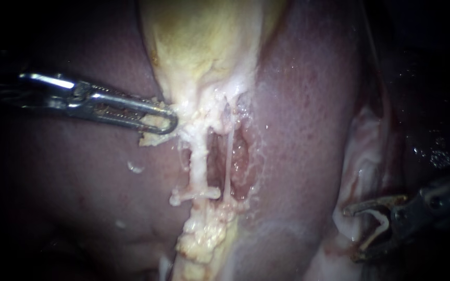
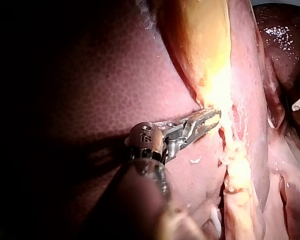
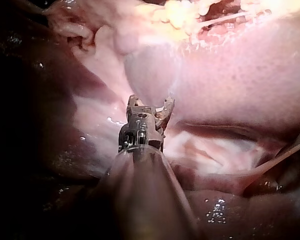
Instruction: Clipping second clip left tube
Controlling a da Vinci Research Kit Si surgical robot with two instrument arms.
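Observation:
The yellow gallbladder narrows down to two pale tubes in a dissected window. The left tube is thick and white, with a white clip across its lower end. The right tube is a thin strand. My left instrument is shut on pale tissue at the gallbladder's neck, just left of the tubes; the left wrist view shows the same grip. My right instrument sits far off at the lower right, jaws spread and holding a white clip. In the right wrist view its jaws face pale tissue.
Pink-purple liver lies on both sides of the window. Fatty yellow tissue hangs below the tubes. A pale fold of tissue stands between my right instrument and the tubes.

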